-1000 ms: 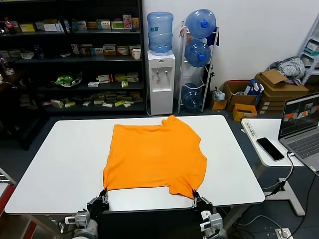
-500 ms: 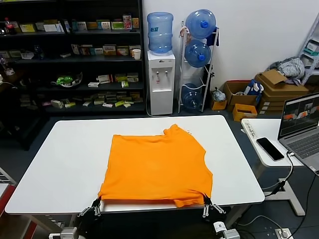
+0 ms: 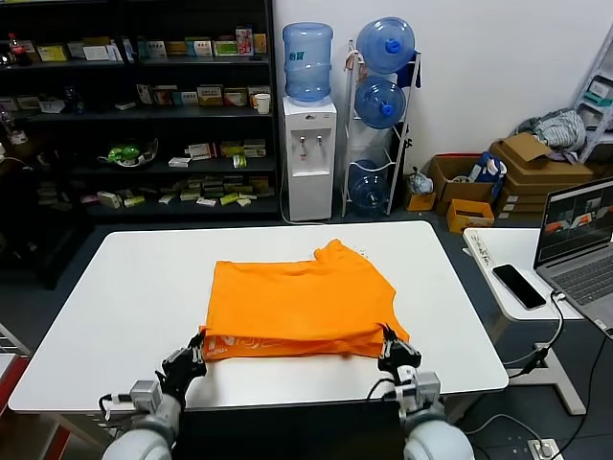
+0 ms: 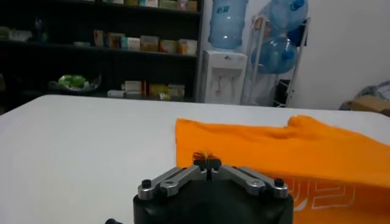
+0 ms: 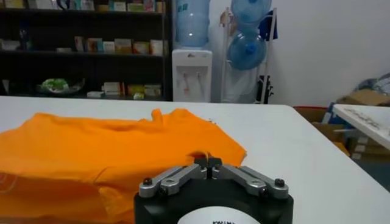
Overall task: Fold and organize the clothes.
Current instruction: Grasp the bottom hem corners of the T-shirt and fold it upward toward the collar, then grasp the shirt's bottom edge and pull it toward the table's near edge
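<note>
The orange T-shirt (image 3: 302, 302) lies on the white table (image 3: 124, 307), its near hem turned up and back so white lettering shows along the front fold. My left gripper (image 3: 199, 347) is shut on the hem's near left corner, a bit of orange cloth (image 4: 207, 156) between the fingertips. My right gripper (image 3: 389, 343) is shut on the near right corner (image 5: 204, 157). Both hold the hem slightly above the table. The shirt's far part lies flat, with the collar at the far right.
A side desk at the right holds a phone (image 3: 518, 286) and a laptop (image 3: 579, 244). A water dispenser (image 3: 309, 153), a rack of bottles (image 3: 383, 105) and dark shelves (image 3: 144, 115) stand behind the table. Cardboard boxes (image 3: 527, 172) sit at the far right.
Both grippers have lifted the shirt's near hem from the table's front edge and carried it away from me, over the shirt, turning the lettered side up.
</note>
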